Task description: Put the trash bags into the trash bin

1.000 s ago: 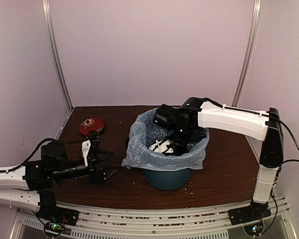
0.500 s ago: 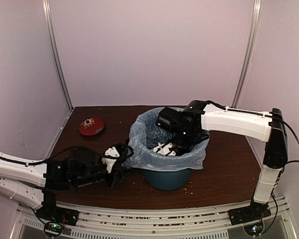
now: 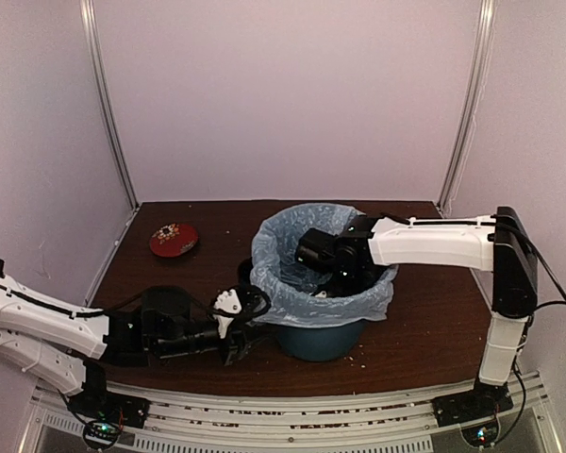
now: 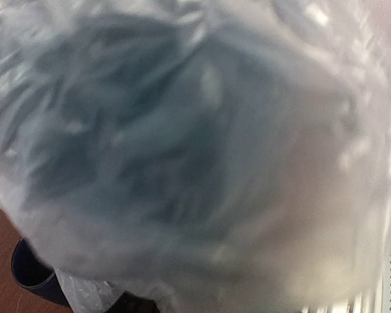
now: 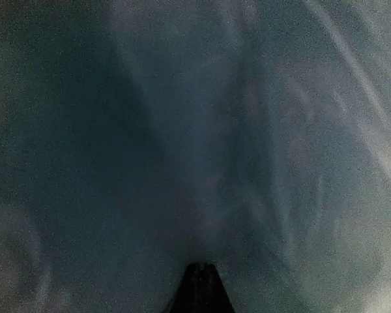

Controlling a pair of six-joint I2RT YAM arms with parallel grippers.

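Right arm [image 3: 434, 242] blocks bin [image 3: 319, 342] mouth; mug [image 4: 29, 274] crowds bin's left; table [image 3: 434, 311] right open.

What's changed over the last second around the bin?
The left gripper swung rightward to the overhanging edge of the trash bag beside the teal bin. The right gripper sank deeper inside the bag. Bin and red dish stayed put.

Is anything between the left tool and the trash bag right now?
Nothing visible. The left tool is right at the trash bag, where its skirt hangs over the trash bin. The small dark mug sits beside them, not between.
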